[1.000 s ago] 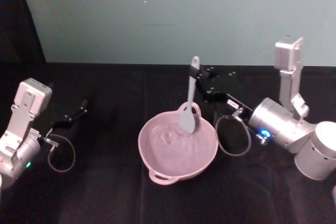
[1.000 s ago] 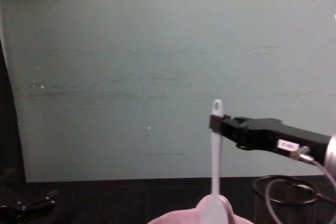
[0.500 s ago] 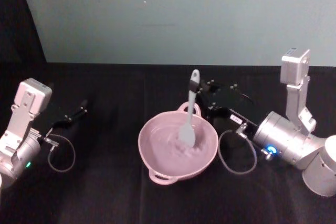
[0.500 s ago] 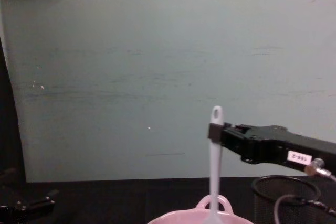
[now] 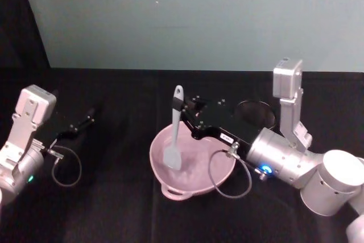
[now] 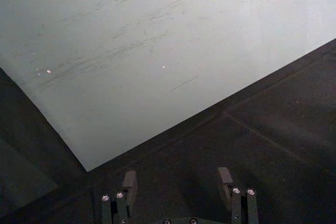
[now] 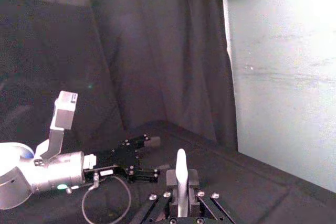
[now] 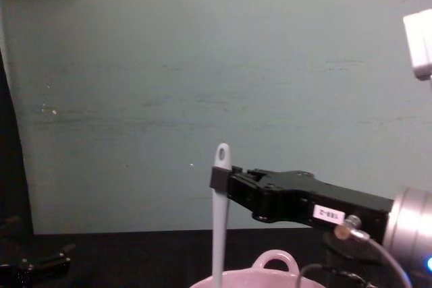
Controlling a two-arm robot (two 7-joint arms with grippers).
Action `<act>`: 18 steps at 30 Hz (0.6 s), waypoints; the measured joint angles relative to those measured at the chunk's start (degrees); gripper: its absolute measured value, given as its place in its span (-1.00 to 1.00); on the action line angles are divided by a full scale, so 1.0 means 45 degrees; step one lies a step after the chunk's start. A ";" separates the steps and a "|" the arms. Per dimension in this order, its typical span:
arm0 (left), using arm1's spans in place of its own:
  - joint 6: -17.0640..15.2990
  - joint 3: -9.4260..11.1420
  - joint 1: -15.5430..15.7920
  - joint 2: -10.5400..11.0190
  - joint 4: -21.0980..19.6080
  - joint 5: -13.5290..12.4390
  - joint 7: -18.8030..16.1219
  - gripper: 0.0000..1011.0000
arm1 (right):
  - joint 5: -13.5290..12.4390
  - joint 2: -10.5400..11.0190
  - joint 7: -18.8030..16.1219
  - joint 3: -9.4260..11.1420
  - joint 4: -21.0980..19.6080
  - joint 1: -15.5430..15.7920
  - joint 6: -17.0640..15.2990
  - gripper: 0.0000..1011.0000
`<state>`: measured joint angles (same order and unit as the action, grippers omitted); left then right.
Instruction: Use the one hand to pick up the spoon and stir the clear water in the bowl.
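The pale pink bowl (image 5: 187, 186) sits mid-table, its loop handle (image 8: 273, 260) on the far rim. The white spoon (image 5: 174, 134) stands nearly upright, with its flat head dipped into the water at the bowl's left side. My right gripper (image 5: 183, 110) reaches in over the bowl from the right and is shut on the spoon's upper handle, just below the holed tip. The chest view shows that grip (image 8: 220, 179) side-on, around the spoon (image 8: 219, 234). In the right wrist view the handle (image 7: 181, 171) rises between the jaws. My left gripper (image 5: 85, 122) rests open at the left.
A black wire-mesh cup (image 5: 255, 111) stands behind my right arm, to the right of the bowl. The right arm's grey cable (image 5: 227, 181) loops over the bowl's right rim. A pale green wall closes off the table's back edge.
My right gripper has carried the spoon leftward through the water, from the far right part of the bowl to its left side. The right arm now stretches over the bowl. The left arm is unmoved.
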<state>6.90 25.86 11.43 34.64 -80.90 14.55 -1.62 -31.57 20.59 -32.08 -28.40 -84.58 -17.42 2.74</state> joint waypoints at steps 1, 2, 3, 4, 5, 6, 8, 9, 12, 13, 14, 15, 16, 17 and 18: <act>0.0000 0.0000 0.0001 0.0001 0.0000 0.0000 0.0000 0.99 | 0.0006 -0.0033 -0.0005 -0.0027 0.0057 -0.0044 0.0013 -0.77; 0.0000 0.0000 0.0001 0.0000 0.0000 0.0000 0.0000 0.99 | 0.0018 -0.0124 -0.0024 -0.0087 0.0208 -0.0161 0.0055 -0.77; 0.0000 0.0001 0.0000 0.0000 0.0000 0.0000 0.0000 0.99 | 0.0021 -0.0170 -0.0044 -0.0116 0.0293 -0.0224 0.0072 -0.77; 0.0000 0.0001 0.0001 0.0000 0.0000 0.0000 0.0000 0.99 | 0.0035 -0.0265 -0.0063 -0.0157 0.0473 -0.0368 0.0112 -0.77; 0.0000 0.0001 0.0001 0.0000 0.0000 0.0000 0.0000 0.99 | 0.0048 -0.0301 -0.0067 -0.0169 0.0547 -0.0428 0.0130 -0.77; 0.0000 0.0000 0.0001 0.0000 -0.0001 0.0000 0.0000 0.99 | 0.0070 -0.0351 -0.0071 -0.0182 0.0667 -0.0513 0.0157 -0.77; 0.0000 0.0000 0.0001 0.0000 0.0000 0.0000 0.0000 0.99 | 0.0115 -0.0449 -0.0068 -0.0194 0.0964 -0.0698 0.0217 -0.77; 0.0000 0.0000 0.0000 0.0000 0.0000 0.0001 0.0000 0.99 | 0.0134 -0.0476 -0.0064 -0.0192 0.1060 -0.0761 0.0245 -0.77; 0.0000 0.0001 0.0001 0.0000 0.0000 0.0000 0.0000 0.99 | 0.0170 -0.0554 0.0006 -0.0080 0.1499 -0.0957 0.0340 -0.77; 0.0000 0.0000 0.0001 0.0000 0.0000 0.0000 0.0000 0.99 | 0.0170 -0.0560 0.0046 -0.0025 0.1584 -0.0987 0.0361 -0.77; 0.0000 0.0000 0.0000 0.0000 0.0000 0.0000 0.0000 0.99 | 0.0168 -0.0566 0.0123 0.0081 0.1723 -0.1023 0.0392 -0.77; 0.0000 0.0000 0.0000 0.0000 0.0000 0.0000 0.0000 0.99 | 0.0168 -0.0565 0.0176 0.0143 0.1784 -0.1036 0.0412 -0.77; 0.0000 0.0000 0.0001 0.0000 0.0000 0.0000 0.0001 0.99 | 0.0189 -0.0527 0.0278 0.0255 0.1844 -0.1042 0.0442 -0.77; 0.0000 0.0001 0.0001 0.0000 0.0000 0.0000 0.0000 0.99 | 0.0201 -0.0498 0.0317 0.0314 0.1855 -0.1041 0.0455 -0.77; 0.0000 0.0001 0.0001 0.0000 -0.0001 0.0000 0.0000 0.99 | 0.0210 -0.0463 0.0368 0.0379 0.1855 -0.1034 0.0464 -0.77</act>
<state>6.90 25.86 11.43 34.65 -80.90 14.55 -1.62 -30.63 18.51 -30.43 -26.70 -76.23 -22.07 4.82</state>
